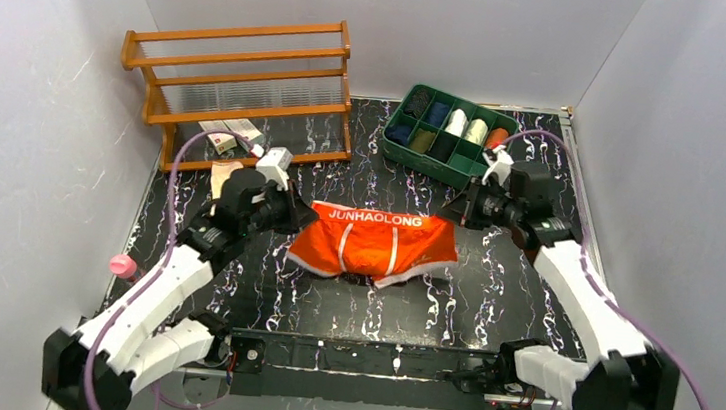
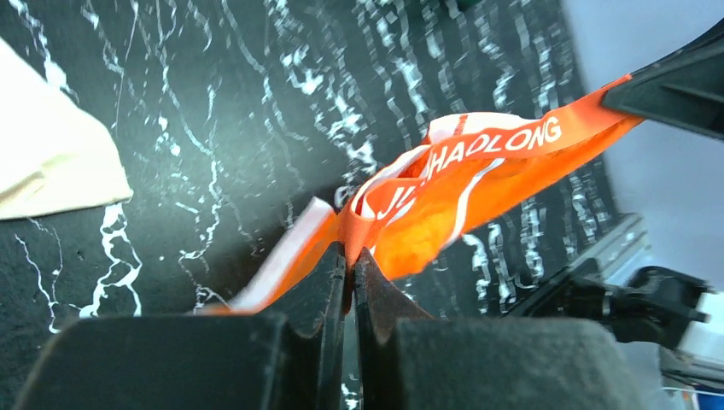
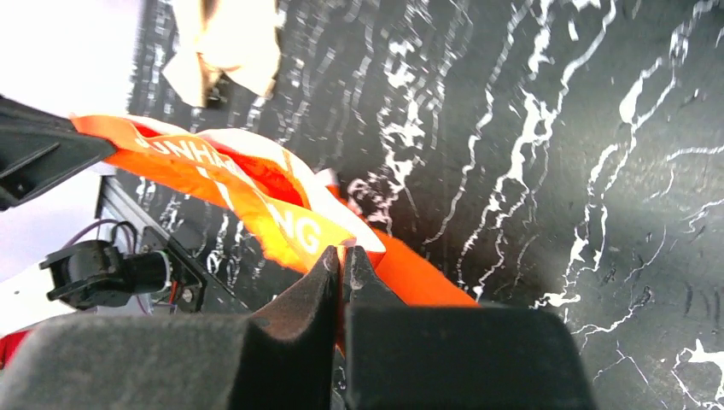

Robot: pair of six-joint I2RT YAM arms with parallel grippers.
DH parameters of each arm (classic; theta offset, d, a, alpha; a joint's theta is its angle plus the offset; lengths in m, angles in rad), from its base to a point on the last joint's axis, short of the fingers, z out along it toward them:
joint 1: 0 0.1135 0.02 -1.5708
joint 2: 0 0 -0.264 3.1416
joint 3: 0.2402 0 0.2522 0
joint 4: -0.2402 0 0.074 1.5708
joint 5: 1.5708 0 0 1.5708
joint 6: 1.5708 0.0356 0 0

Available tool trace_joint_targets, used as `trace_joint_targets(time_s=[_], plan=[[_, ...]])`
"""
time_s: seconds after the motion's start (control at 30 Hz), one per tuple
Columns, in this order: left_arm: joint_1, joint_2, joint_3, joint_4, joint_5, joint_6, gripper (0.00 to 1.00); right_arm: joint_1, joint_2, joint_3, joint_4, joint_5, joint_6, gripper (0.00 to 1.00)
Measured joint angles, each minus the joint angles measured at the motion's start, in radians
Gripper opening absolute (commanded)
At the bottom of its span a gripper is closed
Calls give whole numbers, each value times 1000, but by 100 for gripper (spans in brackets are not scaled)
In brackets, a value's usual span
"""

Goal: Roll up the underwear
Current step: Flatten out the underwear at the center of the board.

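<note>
**Surface.** Table point(image 1: 512, 290): black marble pattern with white veining, closed in by pale grey walls point(image 1: 49, 84) at the left, back and right. A metal rail point(image 1: 364, 361) runs along the near edge between the two arm bases.

**Fixtures.** Wooden rack point(image 1: 240, 83), far left corner, slatted, standing upright. Green tray point(image 1: 392, 140), far right, divided into compartments that hold cloth rolls point(image 1: 457, 122) in dark, white and dull orange. Small pink object point(image 1: 122, 265) at the table's left edge, beside the left arm.

**Orange underwear** point(image 1: 375, 246): mid-table, spread wide between the two grippers, its lettered waistband toward the back. The wrist views show the waistband drawn taut and raised off the marble; the lower hem hangs toward the near side.

**Beige underwear** point(image 1: 226, 177): lying on the table in front of the rack, partly hidden behind the left arm.

**Left gripper** point(image 1: 300, 214): jaws pressed together on the left end of the orange waistband.

**Right gripper** point(image 1: 459, 209): jaws pressed together on the right end of the same waistband.

**Open room.** Bare marble shows between the hem and the near rail, and between the waistband and the tray. The rack sits close behind the left gripper; the tray's near corner is just beside the right wrist.
</note>
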Motion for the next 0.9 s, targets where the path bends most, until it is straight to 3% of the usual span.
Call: trace_joint_targets(time_s=[0.23,0.57,0.7,0.9], plan=[[-1,-211,77,-105,39,-41,0,0,-273,45,-76,-65,-1,5],[-2,-365,230,-337,162,-152,0,0,-485,83,-211,-192,99,4],[-3,-330,218,-381,143,-168,0,0,-386,89,-221,-147,122,4],[-6,-28,56,-252,33,-167,0,0,30,7,-103,40,131,6]])
